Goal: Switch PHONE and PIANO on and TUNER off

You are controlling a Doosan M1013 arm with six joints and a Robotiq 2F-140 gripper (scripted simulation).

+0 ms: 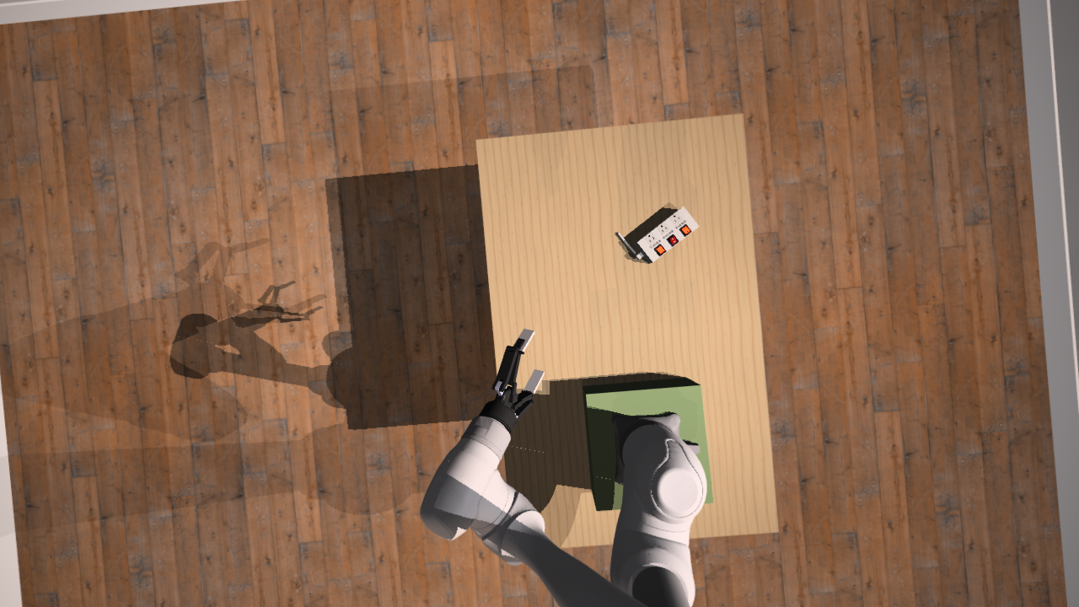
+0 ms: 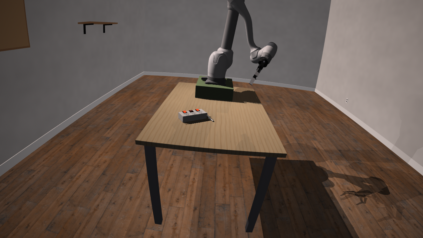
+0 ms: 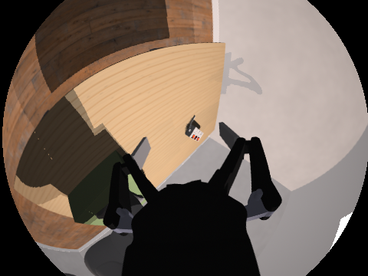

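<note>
The grey power strip (image 1: 662,233) lies flat on the wooden table (image 1: 618,317), right way up, with a short cable stub at one end. It has three rocker switches in a row; the two outer ones glow bright orange and the middle one looks darker red. Its labels are too small to read. It also shows in the exterior view (image 2: 192,115) and, tiny, in the wrist view (image 3: 195,132). My gripper (image 1: 530,357) is open and empty, high in the air near the table's edge beside the base, far from the strip. It shows in the exterior view (image 2: 253,79) and the wrist view (image 3: 183,139).
The arm's green base block (image 1: 648,445) stands on one end of the table. Wooden floor surrounds the table. Grey walls enclose the room, with a small shelf (image 2: 96,25) high on the left wall.
</note>
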